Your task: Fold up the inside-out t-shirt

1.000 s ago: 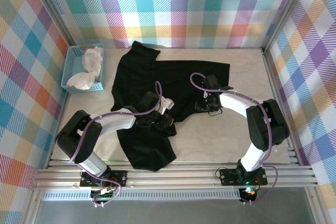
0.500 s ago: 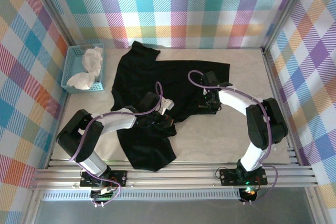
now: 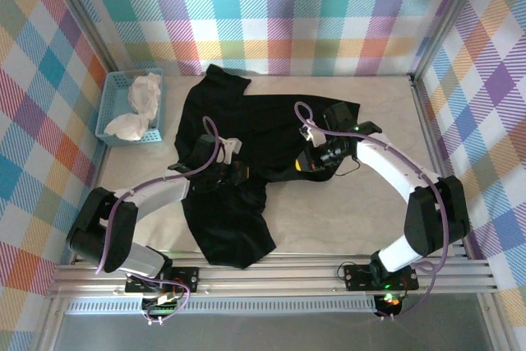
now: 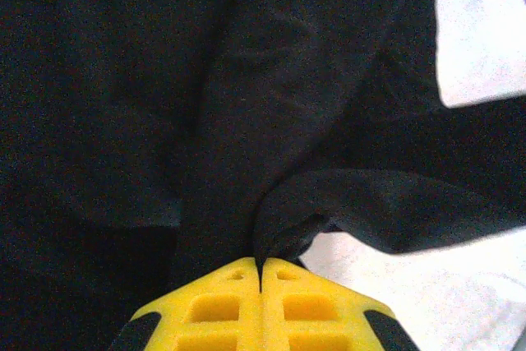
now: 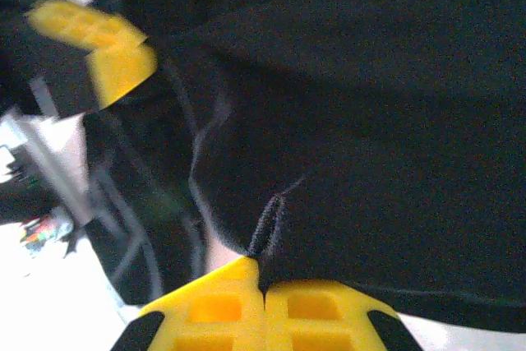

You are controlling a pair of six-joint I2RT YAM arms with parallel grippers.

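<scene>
Black t-shirt [image 3: 263, 125] lies spread mid-table, plain dark side up, no print seen. One part pts toward the back wall at far left. Another reaches far right. A long flap runs toward the near edge of the table [image 3: 353, 211], btwn the two arm bases, a bit left of ctr.

Left fingers [image 3: 240, 175] sit on the cloth approx mid-shirt, w/ the left arm stretched low across the table from near left. Left wrist view: the yellow left fingers [image 4: 268, 270] are pressed tight together, w/ a raised fold of the t-shirt [image 4: 246, 80] pinched in the seam btwn them. Pale table [image 4: 411, 302] shows just beside the cloth edge, lower right.

Right fingers [image 3: 306, 160] are over the shirt's right half, near the left fingers but apart from them. Right wrist view: the yellow right fingers [image 5: 268, 279] are closed too, a stitched edge of the t-shirt [image 5: 370, 121] nipped btwn the tips. The left fingers [image 5: 107, 55] show upper left in that view, blurred, w/ dark cloth at them as well. The stitched edge is prob. a hem, but the fabric is too dark to be sure.

Light-blue basket [image 3: 103, 108] stands at the far-left side of the table, near the shirt, not touching it. A crumpled white cloth [image 3: 140, 104] lies inside it.
</scene>
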